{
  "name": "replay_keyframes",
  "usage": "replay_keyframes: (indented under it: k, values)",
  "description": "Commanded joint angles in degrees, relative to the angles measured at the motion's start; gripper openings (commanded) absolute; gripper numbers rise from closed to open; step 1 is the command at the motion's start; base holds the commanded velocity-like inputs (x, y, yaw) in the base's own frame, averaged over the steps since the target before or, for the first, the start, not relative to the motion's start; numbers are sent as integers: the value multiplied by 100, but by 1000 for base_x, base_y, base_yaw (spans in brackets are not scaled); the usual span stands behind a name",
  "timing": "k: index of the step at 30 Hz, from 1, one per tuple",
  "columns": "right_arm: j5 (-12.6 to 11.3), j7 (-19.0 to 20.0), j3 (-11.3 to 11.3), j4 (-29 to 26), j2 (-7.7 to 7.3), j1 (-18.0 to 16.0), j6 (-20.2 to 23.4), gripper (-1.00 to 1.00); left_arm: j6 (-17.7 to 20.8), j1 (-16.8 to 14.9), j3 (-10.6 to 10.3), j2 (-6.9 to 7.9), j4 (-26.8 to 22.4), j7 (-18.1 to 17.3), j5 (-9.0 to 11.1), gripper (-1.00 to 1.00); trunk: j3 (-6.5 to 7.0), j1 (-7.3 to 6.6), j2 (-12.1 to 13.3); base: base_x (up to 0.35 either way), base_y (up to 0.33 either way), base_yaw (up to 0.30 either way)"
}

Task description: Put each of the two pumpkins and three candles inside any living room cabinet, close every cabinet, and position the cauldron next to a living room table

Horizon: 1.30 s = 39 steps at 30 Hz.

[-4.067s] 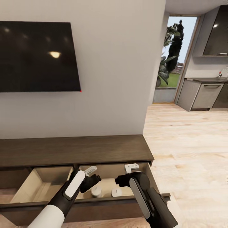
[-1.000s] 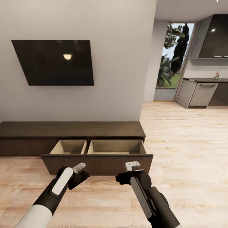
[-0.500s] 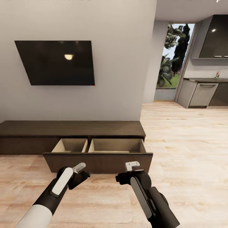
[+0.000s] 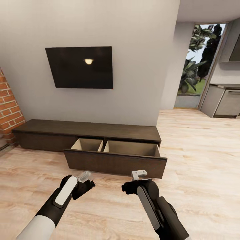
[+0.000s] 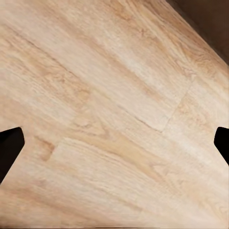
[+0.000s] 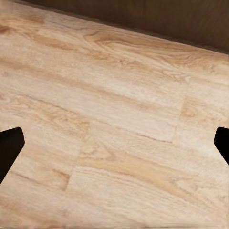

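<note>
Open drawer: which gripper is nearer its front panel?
Right. The right gripper hangs just before the open drawer, near its right end; the left gripper sits slightly farther back, toward its left end.

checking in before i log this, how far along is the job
Done, by these pictures: two white candles are in the open drawer. The cabinet has its drawer pulled out, and what shows of its pale inside is bare; the bottom is hidden. In hand: nothing. The left tool and right tool are both open over bare floor. Left: shutting that drawer, finding any items not stored, and setting the cauldron beside a table.
</note>
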Motion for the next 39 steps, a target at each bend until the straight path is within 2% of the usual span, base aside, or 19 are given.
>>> replay_keyframes:
  k: [1,16,30,39]
  values:
    - [-60,-60,5,-6,-1,-4,15,100,-6,-6,-21,4,-7,61,59,100,-3,-4,-3,-294,-151,260]
    - [-60,-60,5,-4,-1,-4,15,100,-5,-8,-26,4,-10,55,58,100,12,-4,-3,-319,-40,267]
    - [-60,-62,5,10,7,-4,17,100,-5,-6,-17,-5,-10,55,59,100,12,-4,-3,-294,164,271]
    - [-60,-68,5,25,4,-4,15,100,-5,-6,-17,-1,-10,55,67,100,12,-4,-3,-193,242,273]
